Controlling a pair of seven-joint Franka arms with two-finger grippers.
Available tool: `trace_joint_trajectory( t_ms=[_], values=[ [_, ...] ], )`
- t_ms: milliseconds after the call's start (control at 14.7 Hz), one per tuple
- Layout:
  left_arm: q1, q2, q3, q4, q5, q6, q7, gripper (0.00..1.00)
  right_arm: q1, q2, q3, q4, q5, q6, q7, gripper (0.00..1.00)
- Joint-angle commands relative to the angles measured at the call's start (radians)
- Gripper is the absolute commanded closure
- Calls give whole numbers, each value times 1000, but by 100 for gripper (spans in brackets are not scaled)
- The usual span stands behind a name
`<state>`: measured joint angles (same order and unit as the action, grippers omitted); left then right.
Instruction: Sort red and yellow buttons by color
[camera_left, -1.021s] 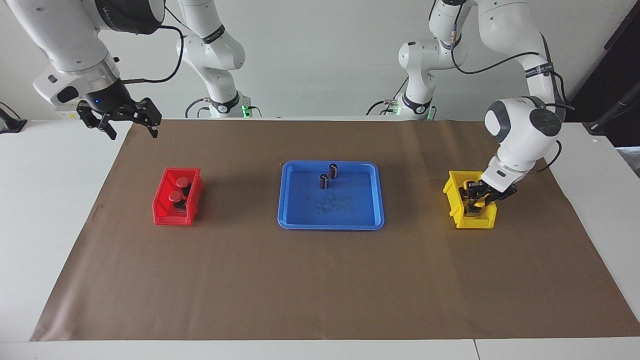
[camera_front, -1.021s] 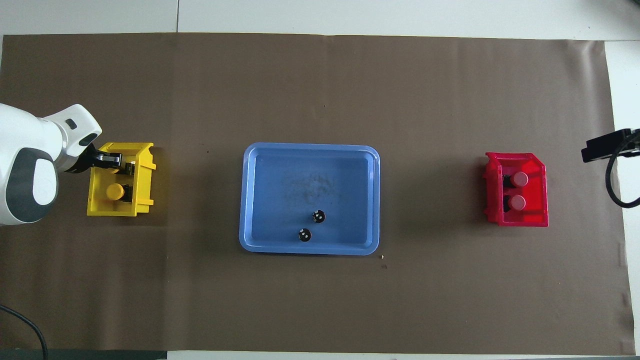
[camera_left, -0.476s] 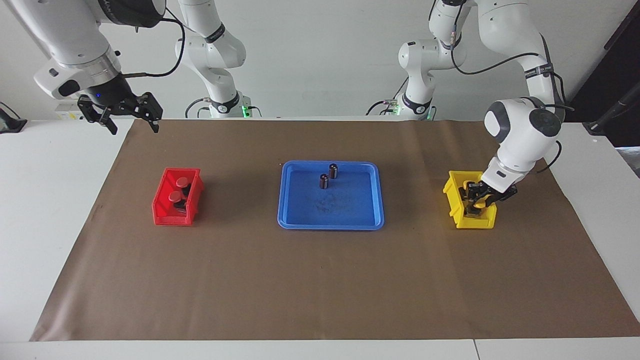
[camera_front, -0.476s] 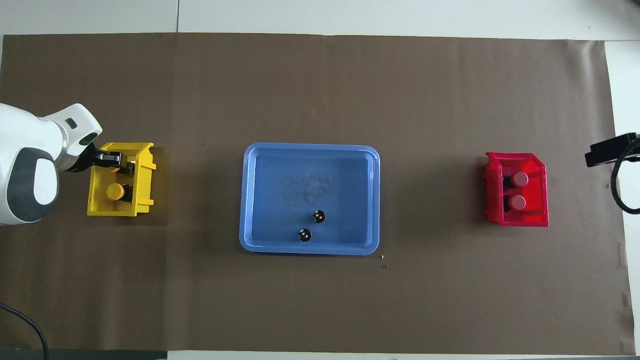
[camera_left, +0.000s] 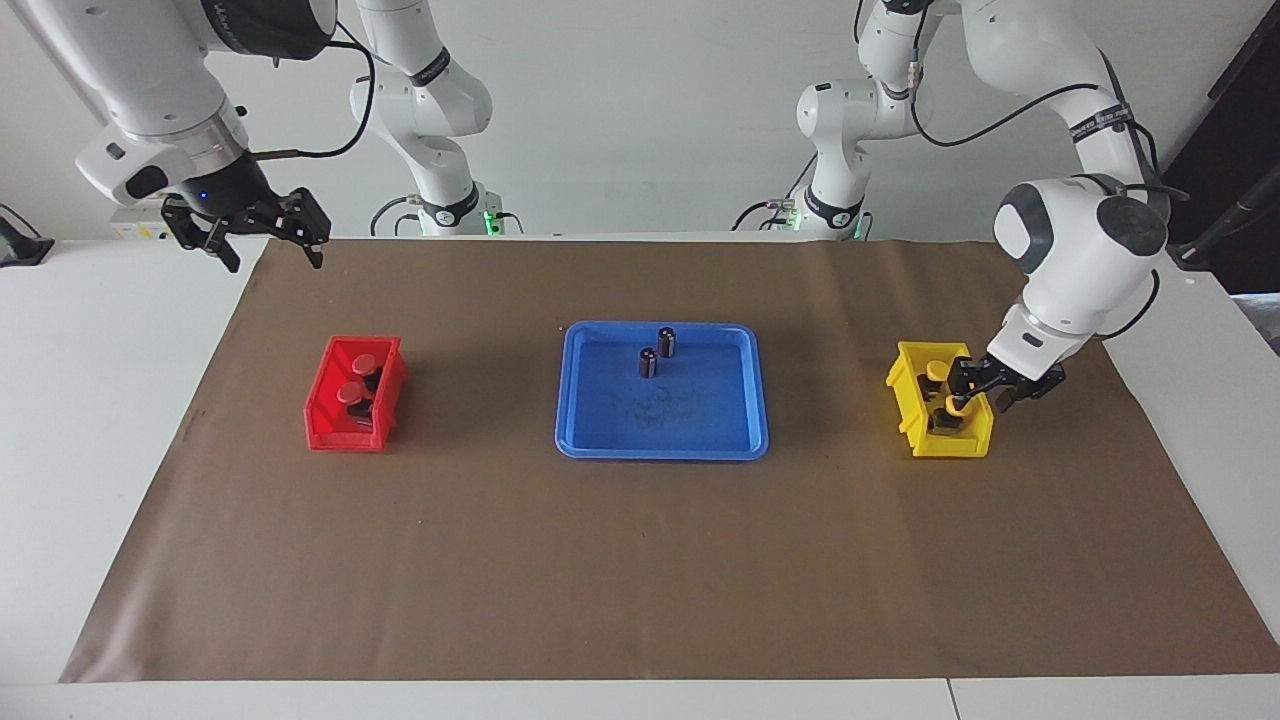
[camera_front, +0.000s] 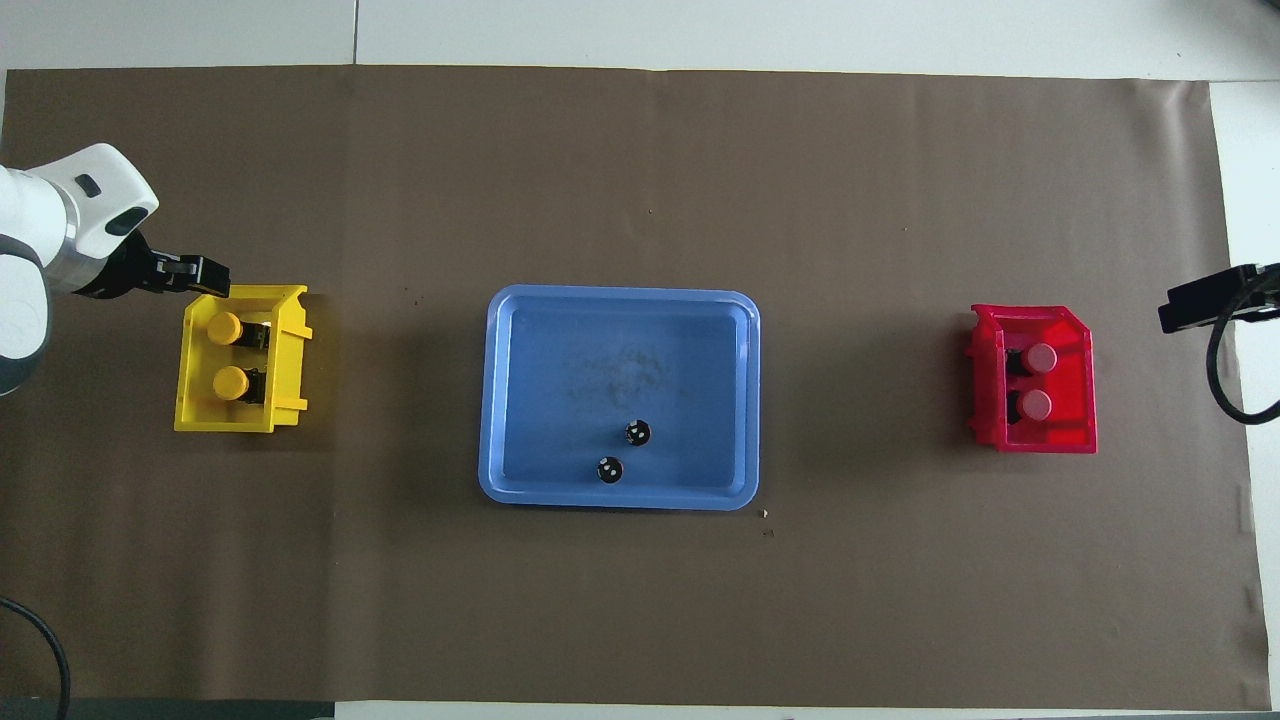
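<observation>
Yellow buttons (camera_front: 224, 328) both in yellow bin (camera_front: 288, 358), red buttons (camera_front: 1042, 357) in red bin (camera_front: 1085, 400). Likely light, rigid, smooth-capped; grip black body. Left gripper (camera_left: 985, 385) empty, fingers apart, over bin edge. Right gripper (camera_left: 262, 232) waits, spread.

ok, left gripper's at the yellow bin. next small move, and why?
Probably lift the left gripper clear and retract. It holds nothing, both yellow buttons sit in the yellow bin, and both red buttons are in the red bin. The right gripper waits, open.
</observation>
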<state>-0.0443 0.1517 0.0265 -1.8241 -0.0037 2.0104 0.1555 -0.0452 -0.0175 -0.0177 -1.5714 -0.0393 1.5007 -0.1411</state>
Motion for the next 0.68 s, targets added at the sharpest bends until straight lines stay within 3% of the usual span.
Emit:
trace_joint_trajectory(
  t_ms=[0, 340, 613],
  values=[
    [-3, 35, -8, 182, -25, -166, 10, 0, 14, -1, -8, 8, -10, -10, 5, 0],
    [-5, 19, -8, 402, -79, -486, 1, 0, 10, -4, -10, 2, -2, -11, 6, 0],
    [-8, -26, -14, 431, -75, -550, -2, 0, 10, -4, -10, 2, 4, -13, 5, 0]
  ],
)
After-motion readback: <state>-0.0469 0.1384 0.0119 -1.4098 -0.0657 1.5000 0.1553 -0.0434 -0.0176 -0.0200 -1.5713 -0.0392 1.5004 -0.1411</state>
